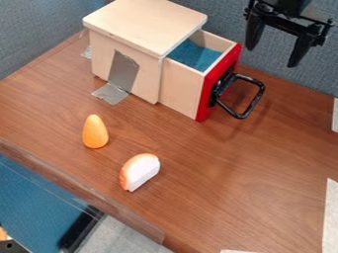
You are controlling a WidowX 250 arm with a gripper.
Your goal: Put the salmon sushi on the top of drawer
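Note:
My gripper (273, 47) hangs at the upper right, above and right of the drawer, its two fingers spread apart with nothing between them. The salmon sushi (140, 172), white with an orange back, lies on the brown table below the middle of the view, well away from the gripper. At the upper left stands a light wooden drawer box (147, 24) with a flat top. Its drawer (191, 91) is pulled out to the right, with a blue inside, a red front and a black handle.
An orange egg-shaped object (95, 132) stands left of the sushi. Silver tape (111, 93) runs from the box's side to the table (218, 183). White strips mark the table's right side; grey-blue panels stand behind.

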